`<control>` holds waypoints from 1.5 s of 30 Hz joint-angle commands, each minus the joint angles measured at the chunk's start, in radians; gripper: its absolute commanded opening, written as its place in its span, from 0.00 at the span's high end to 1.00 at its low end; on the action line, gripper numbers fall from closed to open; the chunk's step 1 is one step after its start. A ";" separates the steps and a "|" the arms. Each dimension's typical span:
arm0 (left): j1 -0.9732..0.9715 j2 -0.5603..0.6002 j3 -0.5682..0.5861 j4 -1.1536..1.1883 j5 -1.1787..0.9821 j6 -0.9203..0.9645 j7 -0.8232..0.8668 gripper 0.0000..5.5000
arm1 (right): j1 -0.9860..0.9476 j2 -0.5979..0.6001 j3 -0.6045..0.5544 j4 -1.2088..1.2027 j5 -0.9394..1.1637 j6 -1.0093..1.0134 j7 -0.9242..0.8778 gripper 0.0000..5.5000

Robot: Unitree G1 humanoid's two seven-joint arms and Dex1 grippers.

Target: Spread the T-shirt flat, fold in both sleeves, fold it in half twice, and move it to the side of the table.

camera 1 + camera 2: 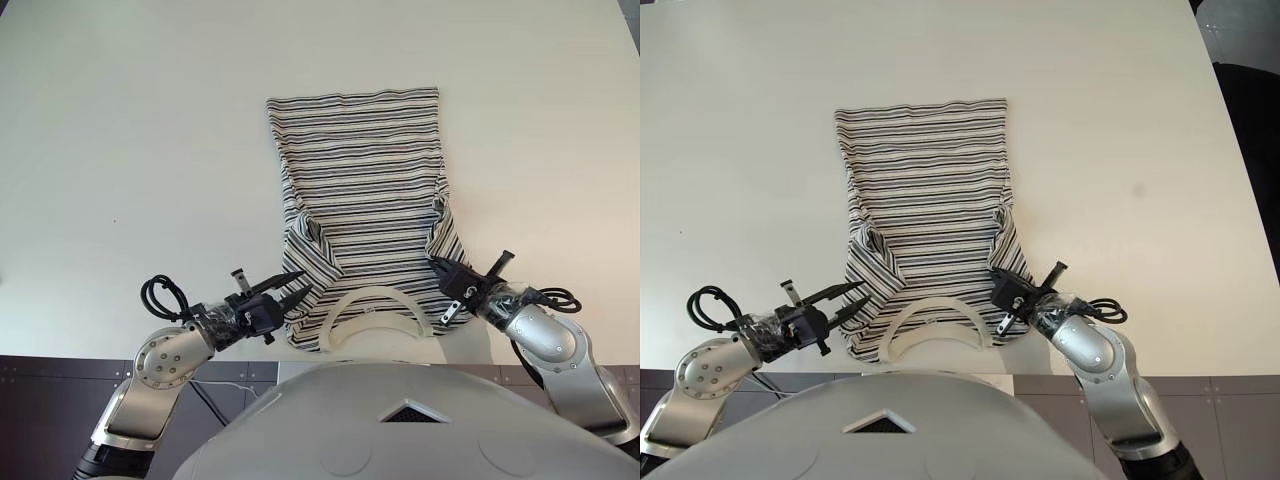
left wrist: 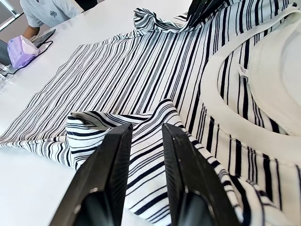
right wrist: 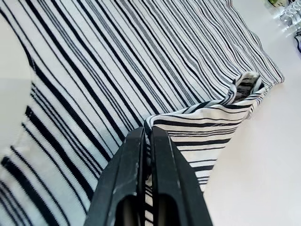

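While the striped T-shirt (image 1: 365, 170) lies with its white collar (image 1: 375, 297) nearest me, I see my left gripper (image 1: 303, 281) at the near left shoulder, fingers apart. My right gripper (image 1: 437, 262) is clamped on the right shoulder fold. Farther off, both sleeves are folded in, and the hem lies flat mid-way up the white table (image 1: 120, 130).

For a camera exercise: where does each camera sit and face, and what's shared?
Eye views: on the head, facing down at the T-shirt on the table; left tool and right tool show.
Left wrist view: from that wrist, along its open tool over a folded sleeve.
Right wrist view: along its tool, shut on the T-shirt.
All share the T-shirt.
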 commanded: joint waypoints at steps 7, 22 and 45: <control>-0.018 -0.010 0.007 -0.024 0.013 0.015 0.018 0.79 | 0.072 -0.021 -0.045 -0.136 0.200 -0.077 0.116 0.84; 0.053 0.086 0.272 0.183 0.095 -0.540 0.035 0.79 | 0.169 -0.068 -0.582 0.103 0.412 -0.497 0.245 0.84; -0.151 0.144 0.140 0.476 0.645 -0.820 0.170 0.52 | 0.240 -0.096 -0.534 0.282 0.137 -0.685 0.209 0.63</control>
